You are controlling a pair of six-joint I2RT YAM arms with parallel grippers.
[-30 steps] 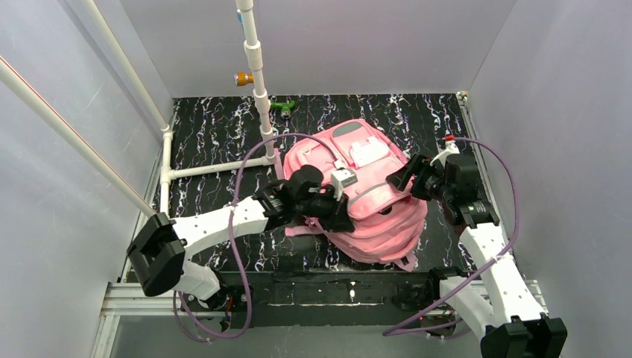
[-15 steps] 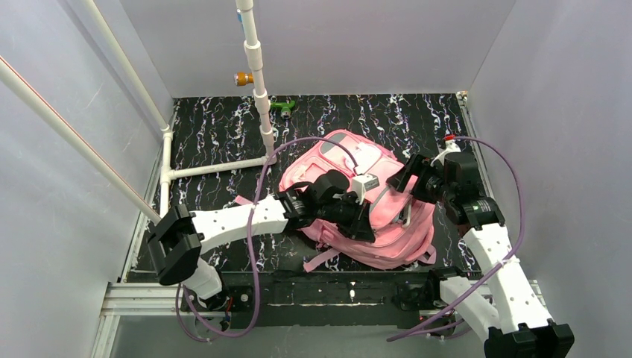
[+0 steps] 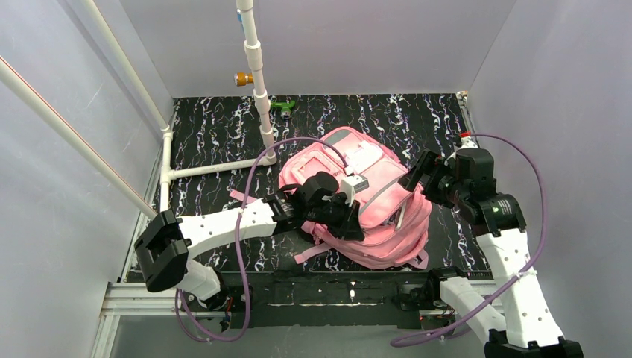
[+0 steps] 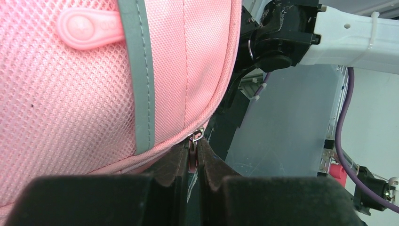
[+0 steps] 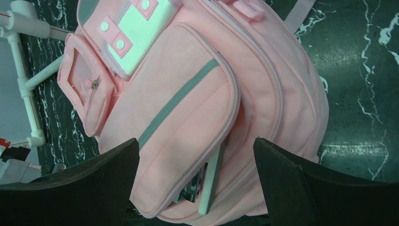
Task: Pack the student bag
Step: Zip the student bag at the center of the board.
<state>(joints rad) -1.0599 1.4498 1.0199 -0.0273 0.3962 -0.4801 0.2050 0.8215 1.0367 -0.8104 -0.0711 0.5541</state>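
My table is a black slab with white marbling, filling the middle of the top view. Pink student bag lies flat on it, right of centre and close to the lower edge. White pipe frame rests on it at the left, and a small green object sits at the upper edge, well apart from the bag.

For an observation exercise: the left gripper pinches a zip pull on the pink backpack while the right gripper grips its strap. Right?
No: the right wrist view shows the right gripper open, gripping nothing. The left gripper does pinch a zip pull on the pink backpack.
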